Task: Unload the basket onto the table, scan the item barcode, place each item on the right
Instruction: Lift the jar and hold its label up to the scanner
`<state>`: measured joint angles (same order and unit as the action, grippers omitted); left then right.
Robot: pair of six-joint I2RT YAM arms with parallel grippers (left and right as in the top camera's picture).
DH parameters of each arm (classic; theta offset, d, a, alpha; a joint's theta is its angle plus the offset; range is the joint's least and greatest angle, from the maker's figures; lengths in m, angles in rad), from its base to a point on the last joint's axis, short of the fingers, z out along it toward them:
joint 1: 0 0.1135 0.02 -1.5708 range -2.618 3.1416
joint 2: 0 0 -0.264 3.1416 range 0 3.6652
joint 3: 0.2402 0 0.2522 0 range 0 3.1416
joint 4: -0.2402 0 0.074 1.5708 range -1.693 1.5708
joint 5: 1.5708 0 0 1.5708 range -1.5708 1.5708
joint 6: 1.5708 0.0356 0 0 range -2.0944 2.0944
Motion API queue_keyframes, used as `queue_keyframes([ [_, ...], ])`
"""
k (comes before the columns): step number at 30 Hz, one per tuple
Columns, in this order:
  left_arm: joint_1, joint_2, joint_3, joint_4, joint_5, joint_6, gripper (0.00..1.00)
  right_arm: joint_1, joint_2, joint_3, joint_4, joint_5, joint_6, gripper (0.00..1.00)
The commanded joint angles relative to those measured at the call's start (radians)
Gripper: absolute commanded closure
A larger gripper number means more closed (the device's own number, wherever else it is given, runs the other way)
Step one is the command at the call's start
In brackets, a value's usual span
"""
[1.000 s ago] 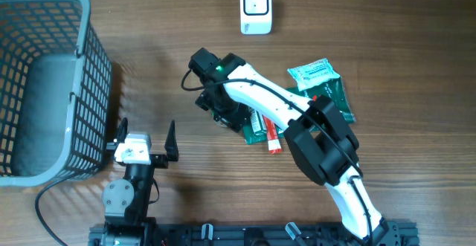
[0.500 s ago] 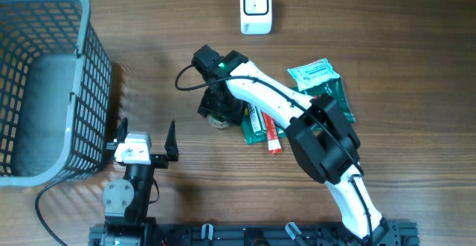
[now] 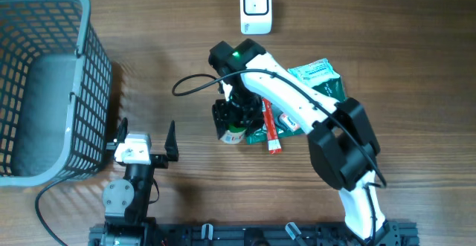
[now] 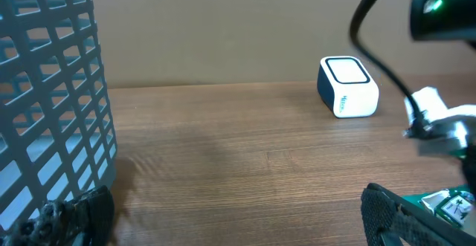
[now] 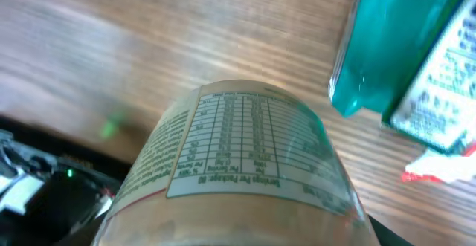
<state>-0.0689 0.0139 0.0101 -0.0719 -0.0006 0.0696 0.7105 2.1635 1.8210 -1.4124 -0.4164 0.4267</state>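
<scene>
Label print fills the lower middle of the right wrist view: we see the bottle (image 5: pixel 238 164) only as a curved side bearing a nutrition table, its cap and base cut off, and the fingers holding it do not show there. From overhead the right gripper (image 3: pixel 236 123) covers most of it, leaving only a pale end on the near side, so we read the pincer as clamped on the bottle; whether it rests on the table (image 3: pixel 149 68) we cannot tell. It is at the left edge of the pile of teal packets (image 3: pixel 327 90) and red stick (image 3: pixel 272 136), well apart from the scanner (image 3: pixel 255 8) at the far side. The left gripper (image 3: pixel 146 136) sits beside the basket (image 3: pixel 82 23), fingers wide apart. Against half a second ago, the right arm has swung right and nearer, the bottle with it; scanner, basket and left gripper lie as before.
</scene>
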Motion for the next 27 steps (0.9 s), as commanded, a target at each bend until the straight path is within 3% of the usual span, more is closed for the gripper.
queue_keyframes([
  [1, 0.004, -0.009, -0.005, -0.003, 0.015, -0.006, 0.0, -0.001, -0.071, 0.005, -0.043, -0.026, -0.061, 0.43],
  [16, 0.004, -0.009, -0.005, -0.003, 0.015, -0.006, 0.0, -0.001, -0.116, 0.004, -0.088, -0.026, -0.071, 0.43],
  [22, 0.004, -0.009, -0.005, -0.003, 0.015, -0.006, 0.0, -0.002, -0.116, 0.004, -0.1, -0.161, -0.245, 0.43],
  [26, 0.004, -0.009, -0.005, -0.003, 0.015, -0.006, 0.0, -0.002, -0.116, 0.004, -0.103, -0.195, -0.243, 0.42],
  [27, 0.004, -0.009, -0.005, -0.003, 0.015, -0.006, 0.0, -0.002, -0.116, 0.004, -0.108, -0.196, -0.24, 0.37],
])
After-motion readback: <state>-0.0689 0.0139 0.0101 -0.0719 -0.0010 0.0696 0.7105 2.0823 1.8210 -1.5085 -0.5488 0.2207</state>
